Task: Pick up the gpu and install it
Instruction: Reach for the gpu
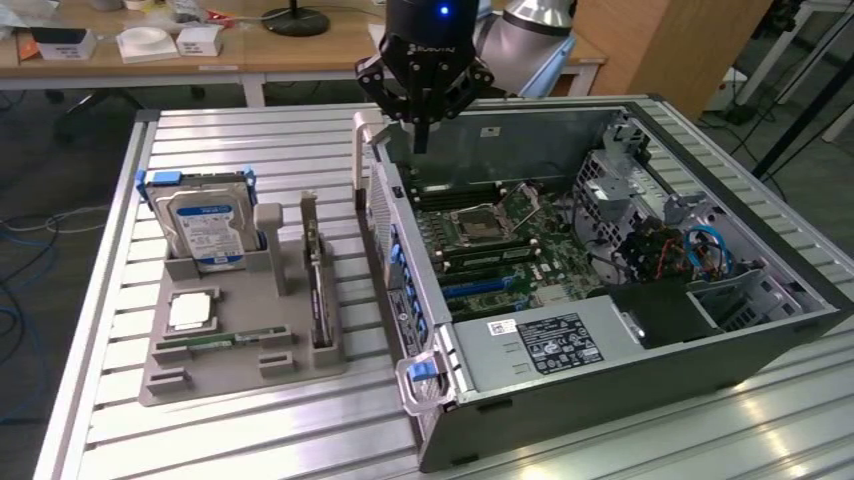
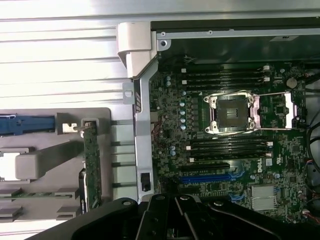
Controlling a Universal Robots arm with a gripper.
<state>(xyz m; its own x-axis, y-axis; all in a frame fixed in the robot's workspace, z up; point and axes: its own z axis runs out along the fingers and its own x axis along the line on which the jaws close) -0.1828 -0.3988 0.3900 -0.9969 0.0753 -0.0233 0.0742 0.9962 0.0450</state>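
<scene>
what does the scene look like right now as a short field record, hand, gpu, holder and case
hand: hand shut, nothing in it, above the far end of the case in the exterior view
gpu: gpu stands on edge in the holder, not yet in the case
holder: grey holder on the table, at the exterior view's left of the case
other parts: hard drive upright, memory stick lying flat, both in the holder
case: case open, motherboard exposed

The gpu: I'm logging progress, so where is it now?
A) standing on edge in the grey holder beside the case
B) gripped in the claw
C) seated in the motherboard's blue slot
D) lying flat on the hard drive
A: the gpu stands on edge in the grey holder, apart from the shut, empty claw.
</scene>
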